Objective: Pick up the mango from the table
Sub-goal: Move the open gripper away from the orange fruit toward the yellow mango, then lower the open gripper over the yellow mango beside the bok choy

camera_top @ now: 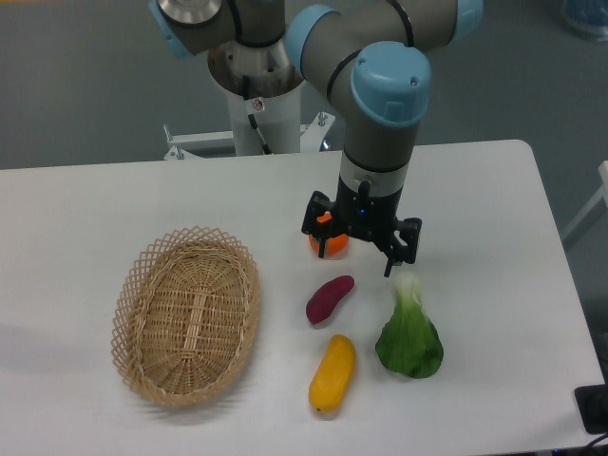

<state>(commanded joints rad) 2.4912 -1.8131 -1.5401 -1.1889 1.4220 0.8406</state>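
Observation:
The mango (332,373), a smooth yellow-orange oval, lies on the white table (95,209) near the front edge, right of the basket. My gripper (355,258) hangs over the table's middle, well behind the mango and apart from it. Its fingers are spread wide and it is open, with nothing between them. The left fingertip stands just in front of a small orange (332,243), which the gripper body partly hides.
A dark purple sweet potato (329,298) lies between the gripper and the mango. A green bok choy (409,334) lies right of the mango. A woven wicker basket (187,313) sits at the left. The arm's base stands behind the table.

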